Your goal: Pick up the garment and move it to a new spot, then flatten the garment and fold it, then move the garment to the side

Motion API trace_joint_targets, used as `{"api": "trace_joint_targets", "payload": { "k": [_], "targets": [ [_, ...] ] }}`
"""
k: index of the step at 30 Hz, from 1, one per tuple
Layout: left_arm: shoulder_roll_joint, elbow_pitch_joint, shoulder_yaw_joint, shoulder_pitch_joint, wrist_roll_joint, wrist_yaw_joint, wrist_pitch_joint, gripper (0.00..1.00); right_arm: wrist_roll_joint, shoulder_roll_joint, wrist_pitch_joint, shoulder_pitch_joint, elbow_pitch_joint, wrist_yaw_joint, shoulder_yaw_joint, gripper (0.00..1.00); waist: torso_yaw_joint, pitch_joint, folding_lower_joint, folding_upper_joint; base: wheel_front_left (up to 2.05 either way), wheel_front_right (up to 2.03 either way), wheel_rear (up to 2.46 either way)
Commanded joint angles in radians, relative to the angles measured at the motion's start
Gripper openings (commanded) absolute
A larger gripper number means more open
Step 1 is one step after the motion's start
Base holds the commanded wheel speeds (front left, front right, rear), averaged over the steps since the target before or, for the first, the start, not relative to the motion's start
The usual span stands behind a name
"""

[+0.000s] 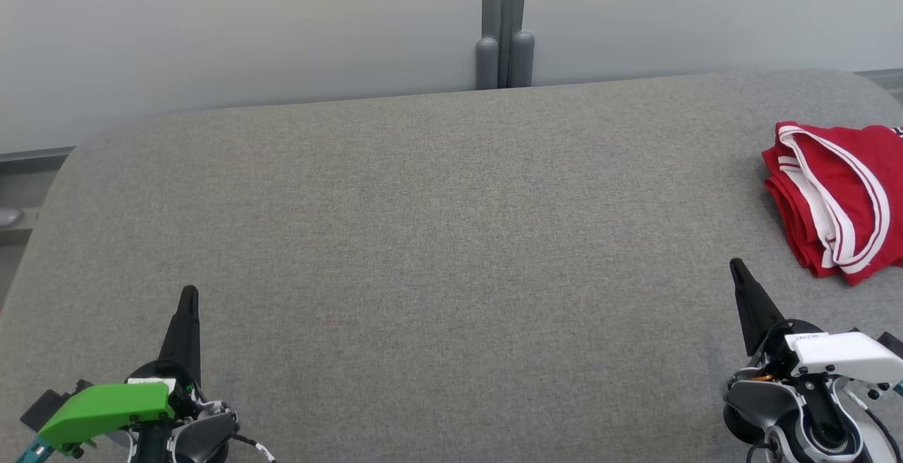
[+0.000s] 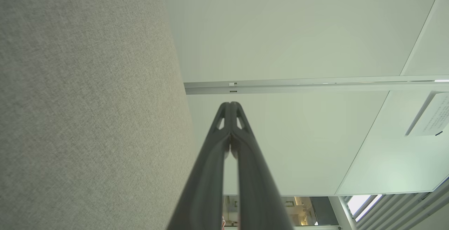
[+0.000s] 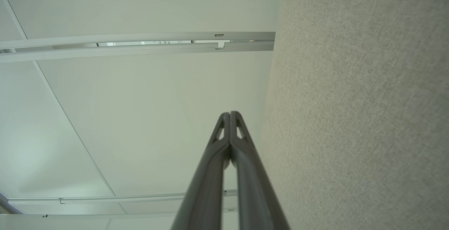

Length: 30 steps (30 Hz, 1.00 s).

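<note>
Pinching left fingers (image 1: 185,329) tip to tip on nothing, low over the grey bench (image 1: 437,237) at near left. Pinching right fingers (image 1: 751,308) likewise, empty, at near right. Lying folded by the bench's right edge, beyond those fingers: red garment (image 1: 850,195), white-striped.

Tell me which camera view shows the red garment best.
The head view: the garment lies loosely folded at the right edge of the grey surface, partly cut off by the frame. The wrist views look along the shut left gripper and right gripper at grey fabric and pale wall instead.
</note>
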Motion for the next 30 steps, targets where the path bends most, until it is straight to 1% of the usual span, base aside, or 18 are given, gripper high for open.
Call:
{"api": "trace_joint_targets", "payload": {
  "k": [1,30],
  "targets": [
    [0.007,-0.005,0.005,-0.015,-0.001,-0.007,0.002,0.00,0.007,-0.001,0.003,0.007,-0.004,0.000,-0.003,0.00,0.000,0.000,0.0000,0.0000,0.00,0.00,0.00],
    [0.007,-0.005,0.005,-0.014,-0.001,-0.006,0.002,0.00,0.008,-0.001,0.003,0.007,-0.004,0.000,-0.002,0.00,0.000,0.000,0.0000,0.0000,0.00,0.00,0.00]
  ]
}}
